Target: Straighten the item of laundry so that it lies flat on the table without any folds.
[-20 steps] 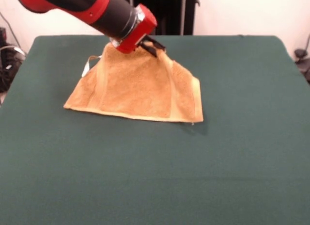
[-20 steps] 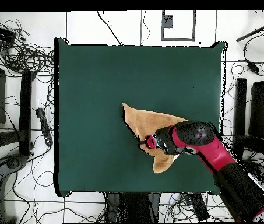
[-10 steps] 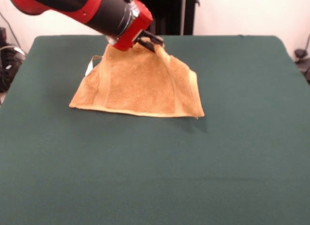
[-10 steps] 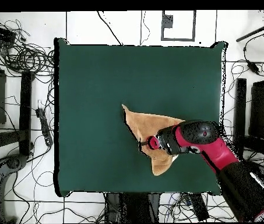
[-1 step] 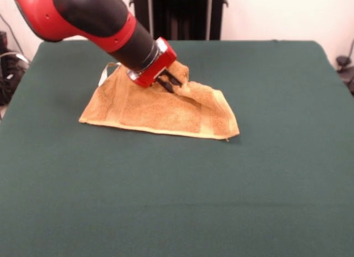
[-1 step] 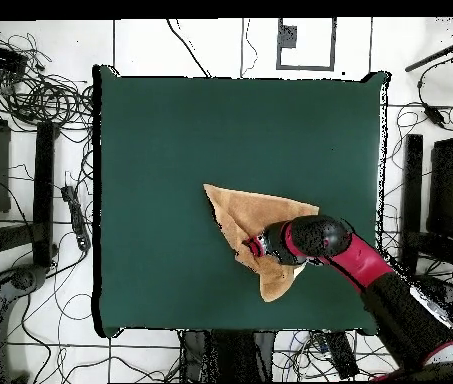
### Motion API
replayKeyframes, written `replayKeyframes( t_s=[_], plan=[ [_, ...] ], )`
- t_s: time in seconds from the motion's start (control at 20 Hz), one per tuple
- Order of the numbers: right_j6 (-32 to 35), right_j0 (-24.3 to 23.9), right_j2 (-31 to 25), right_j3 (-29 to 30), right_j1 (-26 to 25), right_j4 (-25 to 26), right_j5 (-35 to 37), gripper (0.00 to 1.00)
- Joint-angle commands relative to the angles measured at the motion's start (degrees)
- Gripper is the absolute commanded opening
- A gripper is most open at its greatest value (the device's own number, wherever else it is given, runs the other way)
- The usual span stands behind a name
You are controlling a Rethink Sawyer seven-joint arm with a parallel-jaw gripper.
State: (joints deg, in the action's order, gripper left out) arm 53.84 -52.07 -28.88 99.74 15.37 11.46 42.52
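The item of laundry (image 5: 149, 107) is an orange-tan towel lying as a rough triangle on the green table (image 5: 276, 168). Its front hem rests on the cloth and its far middle is bunched into a low ridge. A white tag (image 5: 102, 75) sticks out at its far left corner. My gripper (image 5: 171, 84) comes down slanting from the upper left, its black fingers pinched on that bunched ridge. In the overhead view the gripper (image 6: 253, 247) lies over the towel (image 6: 238, 212), which spreads toward the table's (image 6: 170, 140) middle.
Cables and equipment (image 6: 40, 100) lie on the floor round the table. The arm (image 6: 370, 275) reaches in over the table's lower right edge in the overhead view.
My gripper has dropped and moved forward with the towel's peak. The towel, tented high before, now lies lower and flatter, with its right corner slid a little forward.
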Motion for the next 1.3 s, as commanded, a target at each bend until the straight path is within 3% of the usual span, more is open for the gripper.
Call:
replayKeyframes(
  t_s=[0.05,0.6,0.8,1.3],
  plan=[
    [-5.95,0.40,-5.32,-9.71,-6.32,8.93,-14.77,0.00],
    [-7.22,-0.66,-8.69,-16.56,-8.02,12.36,-8.91,0.00],
    [-6.88,1.29,-7.34,-19.63,-6.79,11.36,1.32,0.00],
    [-8.83,2.25,-8.88,-21.61,-1.73,19.28,-0.13,0.00]
  ],
)
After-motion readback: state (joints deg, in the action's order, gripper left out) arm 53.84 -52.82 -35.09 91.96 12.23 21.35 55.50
